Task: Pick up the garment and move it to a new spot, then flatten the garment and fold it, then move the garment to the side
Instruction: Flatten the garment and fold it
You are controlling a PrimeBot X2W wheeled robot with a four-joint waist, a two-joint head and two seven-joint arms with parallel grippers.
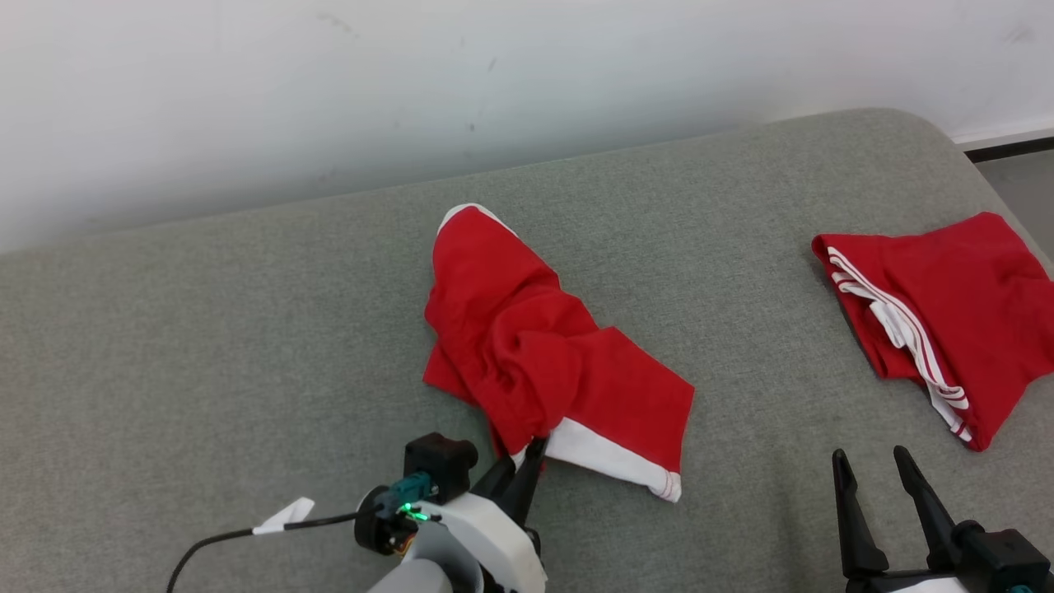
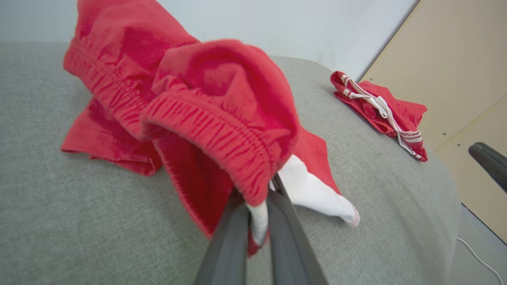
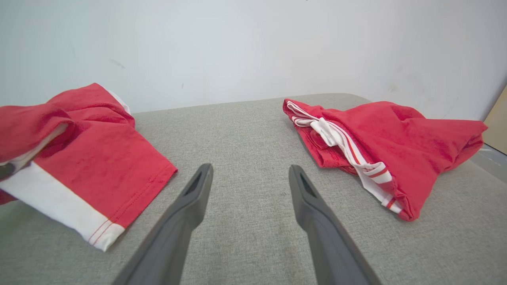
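Observation:
A crumpled red garment (image 1: pixel 527 346) with white hem bands lies at the middle of the grey cushion (image 1: pixel 206 346). My left gripper (image 1: pixel 533 451) is shut on its near edge, where red cloth meets the white band. In the left wrist view the elastic waistband of the red garment (image 2: pixel 206 118) bunches over my left gripper (image 2: pixel 259 221), white cloth pinched between the fingers. My right gripper (image 1: pixel 869 457) stands open at the lower right, over bare cushion, with nothing between its fingers. The right gripper (image 3: pixel 249 174) hangs between the held red garment (image 3: pixel 91 158) and a second one.
A second red garment (image 1: pixel 947 313) with white stripes lies folded near the cushion's right edge, also seen as the second red garment (image 3: pixel 380 146). A white wall (image 1: pixel 412 82) runs behind the cushion. Wooden panels (image 2: pixel 455 71) stand to the right. Bare cushion spreads left of the held garment.

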